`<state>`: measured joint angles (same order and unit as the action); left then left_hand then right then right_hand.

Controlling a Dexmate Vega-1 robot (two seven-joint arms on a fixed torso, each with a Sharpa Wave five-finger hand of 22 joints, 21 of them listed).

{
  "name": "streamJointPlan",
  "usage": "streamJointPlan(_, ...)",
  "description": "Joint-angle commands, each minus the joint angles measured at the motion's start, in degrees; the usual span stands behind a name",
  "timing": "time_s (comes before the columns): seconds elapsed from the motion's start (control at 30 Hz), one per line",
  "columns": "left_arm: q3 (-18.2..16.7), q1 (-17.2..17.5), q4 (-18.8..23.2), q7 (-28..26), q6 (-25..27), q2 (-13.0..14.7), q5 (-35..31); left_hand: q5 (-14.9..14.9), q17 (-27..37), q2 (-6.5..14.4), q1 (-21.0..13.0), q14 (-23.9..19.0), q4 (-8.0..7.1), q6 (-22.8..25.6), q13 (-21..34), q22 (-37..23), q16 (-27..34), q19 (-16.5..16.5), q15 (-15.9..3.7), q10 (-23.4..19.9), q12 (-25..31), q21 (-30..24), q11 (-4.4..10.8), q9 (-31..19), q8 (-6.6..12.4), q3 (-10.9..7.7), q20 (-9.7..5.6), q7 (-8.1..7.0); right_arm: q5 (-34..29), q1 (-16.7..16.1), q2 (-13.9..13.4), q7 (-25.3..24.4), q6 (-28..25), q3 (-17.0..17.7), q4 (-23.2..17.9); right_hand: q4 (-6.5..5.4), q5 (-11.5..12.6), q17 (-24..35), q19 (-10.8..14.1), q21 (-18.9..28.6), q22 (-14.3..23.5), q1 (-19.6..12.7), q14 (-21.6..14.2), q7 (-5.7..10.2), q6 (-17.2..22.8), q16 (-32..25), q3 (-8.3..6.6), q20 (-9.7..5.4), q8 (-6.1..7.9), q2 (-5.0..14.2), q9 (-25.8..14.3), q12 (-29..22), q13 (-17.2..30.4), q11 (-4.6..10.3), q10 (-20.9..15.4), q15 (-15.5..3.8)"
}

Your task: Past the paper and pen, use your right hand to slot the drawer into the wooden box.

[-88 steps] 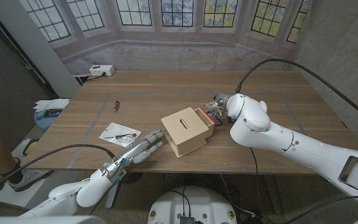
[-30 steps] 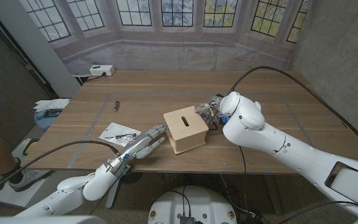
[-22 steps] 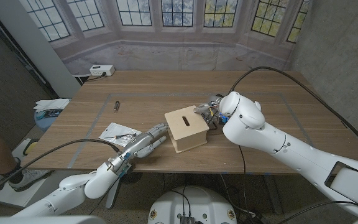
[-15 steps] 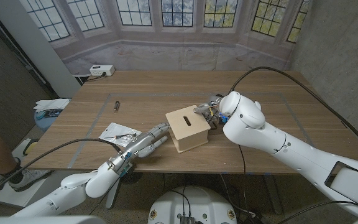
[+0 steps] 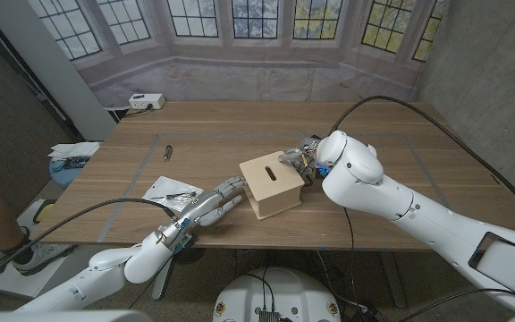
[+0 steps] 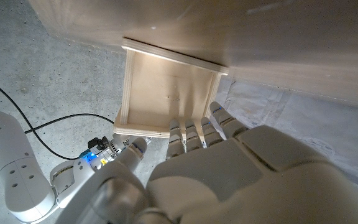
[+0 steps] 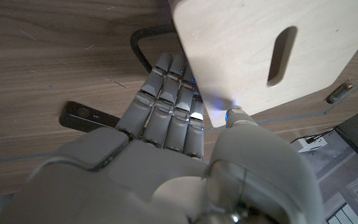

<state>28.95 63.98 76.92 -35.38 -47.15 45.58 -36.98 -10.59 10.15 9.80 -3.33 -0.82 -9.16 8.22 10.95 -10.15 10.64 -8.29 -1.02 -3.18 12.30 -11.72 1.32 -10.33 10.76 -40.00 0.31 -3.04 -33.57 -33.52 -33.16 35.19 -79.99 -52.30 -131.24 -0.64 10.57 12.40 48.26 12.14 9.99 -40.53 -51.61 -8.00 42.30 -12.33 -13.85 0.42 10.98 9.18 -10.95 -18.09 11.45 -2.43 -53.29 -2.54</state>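
Wooden box [image 5: 273, 185]: one; pale plywood, squared, smooth matte faces, a rounded slot cut in its top. It stands near the middle of the counter, turned at an angle, between the two hands.
Drawer: seated inside the wooden box; its front is hidden behind the right hand, so how flush it sits cannot be told.
Right hand [image 5: 299, 164]: one; grey jointed fingers [image 7: 166, 102], white smooth shell on the arm. The fingers are nearly closed at the box's far-right side, gripping something there.
Left hand [image 5: 209, 205]: one; grey fingers [image 6: 194, 134] released and spread, their tips at the box's near-left side, holding nothing.
Paper [image 5: 172, 190]: one white sheet, flat, on the counter beside the left hand.
Pen [image 5: 179, 194]: one, slim and dark, lying on the paper.
Small dark object [image 5: 168, 151]: one, short and cylindrical, on the counter's left part, well apart from the box.
Power strip [image 5: 147, 101]: one, white, at the counter's far left corner.
Counter [image 5: 240, 125]: one; brown wood, long straight grain, faint tape lines.
Room: grey concrete floor and wall to the right; a printed backdrop of paned windows behind.
Cables: black, one along each arm.
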Motion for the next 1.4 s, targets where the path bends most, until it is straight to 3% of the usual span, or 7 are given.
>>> streamJointPlan(0.03,0.5,-0.5,-0.5,-0.1,-0.2,0.0,-0.3,0.1,0.0,-0.3,-0.1,-0.7,0.0,0.6,0.1,-0.1,-0.1,-0.5,-0.05,-0.6,0.0,0.0,0.19,-0.1,0.11,-0.37,0.19,0.08,-0.2,-0.3,0.1,0.9,0.0,0.4,-0.2,-0.13,0.0,0.2,-0.1,-0.2,0.1,0.3,-0.3,-0.12,-0.4,-0.1,-0.15,0.34,-0.07,-0.34,0.0,0.2,0.1,-0.2,-0.1,0.45)
streamJointPlan(0.57,0.6,-0.9,-1.2,-0.4,-0.9,0.3,-0.3,0.1,0.0,-0.3,0.0,-0.9,-0.06,2.6,0.1,-0.1,-0.1,-0.6,0.0,-0.8,0.0,0.0,0.12,-0.1,0.69,-0.65,0.4,-0.19,-1.9,0.7,-0.5,3.2,0.0,-0.2,0.6,0.33,-0.1,0.3,-1.1,-0.6,0.1,0.6,1.4,0.22,-2.1,0.3,-0.35,1.07,-0.24,-0.47,0.0,1.7,0.2,-0.72,1.6,1.34)
streamJointPlan(1.4,-1.8,3.1,2.1,-0.5,0.7,2.6,0.8,0.2,0.0,-0.4,0.1,-1.5,-0.16,3.5,0.1,-0.1,0.0,-0.8,-0.18,-1.5,0.1,0.0,0.18,-0.2,0.71,-0.89,0.45,-0.16,-3.8,3.4,-2.4,5.7,0.0,-1.7,1.8,0.78,-0.1,0.3,-1.9,-0.9,0.1,1.0,2.5,-0.08,-3.2,0.5,-0.4,1.58,-0.2,-0.77,0.0,2.7,0.3,-1.23,2.4,1.92)
